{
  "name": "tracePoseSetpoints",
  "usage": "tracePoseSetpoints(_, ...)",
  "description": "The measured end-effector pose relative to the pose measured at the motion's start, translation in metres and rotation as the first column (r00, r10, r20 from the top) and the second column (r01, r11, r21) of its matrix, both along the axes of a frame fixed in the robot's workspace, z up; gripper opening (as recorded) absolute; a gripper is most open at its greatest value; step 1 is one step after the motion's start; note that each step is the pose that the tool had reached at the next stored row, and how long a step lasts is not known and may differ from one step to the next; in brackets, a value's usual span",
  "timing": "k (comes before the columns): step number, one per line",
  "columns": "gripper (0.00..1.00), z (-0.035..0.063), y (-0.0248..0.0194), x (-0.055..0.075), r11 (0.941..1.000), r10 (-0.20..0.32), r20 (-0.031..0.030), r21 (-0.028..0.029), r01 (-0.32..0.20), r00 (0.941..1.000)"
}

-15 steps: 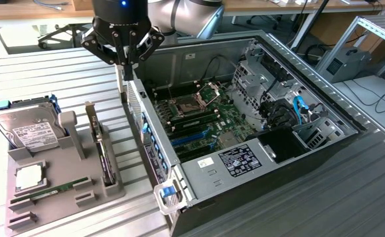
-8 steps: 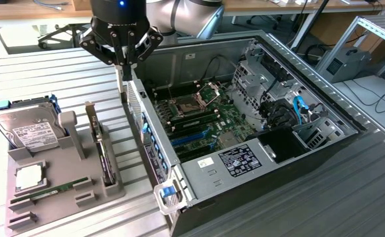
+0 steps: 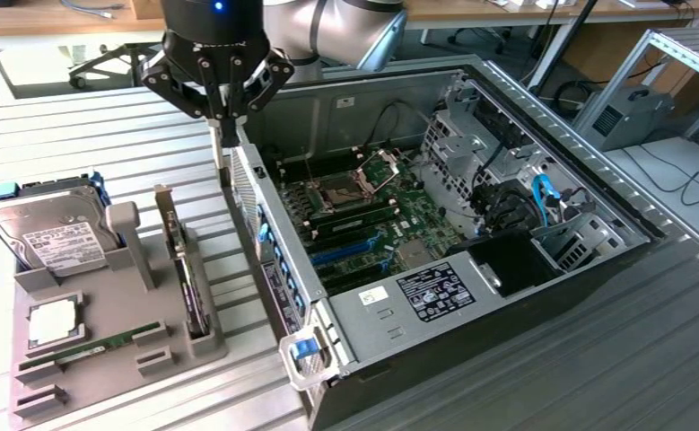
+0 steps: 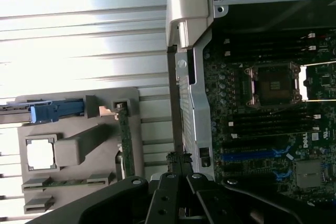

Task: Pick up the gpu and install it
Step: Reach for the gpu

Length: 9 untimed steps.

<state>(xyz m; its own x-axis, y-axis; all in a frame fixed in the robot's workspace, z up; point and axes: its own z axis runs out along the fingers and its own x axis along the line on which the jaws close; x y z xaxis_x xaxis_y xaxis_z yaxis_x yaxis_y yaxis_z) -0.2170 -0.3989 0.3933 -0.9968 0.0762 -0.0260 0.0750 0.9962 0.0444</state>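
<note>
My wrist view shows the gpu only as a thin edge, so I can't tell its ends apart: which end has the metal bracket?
Observer: The gpu stands on edge in the grey holder; its copper-coloured bracket is upright at the end nearer the gripper.
Operator: And what stands beside it?
Observer: A hard drive, white label facing the exterior camera.
Operator: What lies past the motherboard?
Observer: A blue cable by the metal drive cage, at the end of the case toward the exterior view's right.
</note>
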Motion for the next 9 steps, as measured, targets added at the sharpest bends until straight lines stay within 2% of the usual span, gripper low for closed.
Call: tracePoseSetpoints(9,0.11,-0.0001,0.0000,-0.0044,1.0000,0.000,0.0001,0.0001,0.000,1.0000)
